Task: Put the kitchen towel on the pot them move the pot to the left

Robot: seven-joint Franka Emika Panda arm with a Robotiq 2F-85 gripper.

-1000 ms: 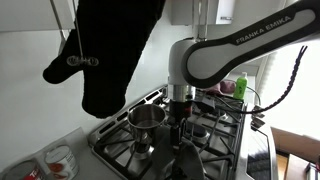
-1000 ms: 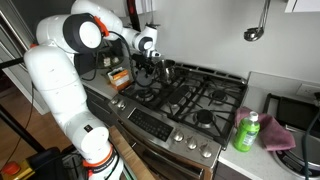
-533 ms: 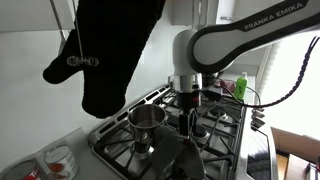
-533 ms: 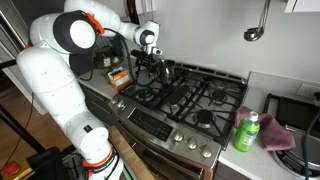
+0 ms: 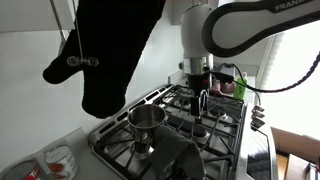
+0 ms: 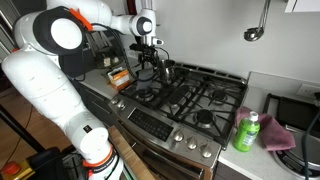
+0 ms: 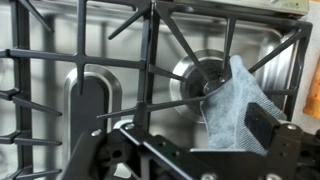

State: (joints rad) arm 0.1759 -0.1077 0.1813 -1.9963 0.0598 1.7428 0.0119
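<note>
Over the stove (image 5: 225, 130), in an exterior view: hand (image 5: 200, 108) hung below the white arm (image 5: 250, 25), apart from the pot (image 5: 147, 118) — small, shiny steel, upright and uncovered on a grate beside it. Black oven mitt (image 5: 110, 50) hung in the foreground.

In an exterior view: green bottle (image 6: 247, 132) stood just beside the stove's edge.

Wrist view: fingers (image 7: 285, 150) spread wide, gripping nothing. Kitchen towel (image 7: 240, 100) — pale grey — lay crumpled on the grate beside a burner cap (image 7: 200, 75). Pot out of frame.
</note>
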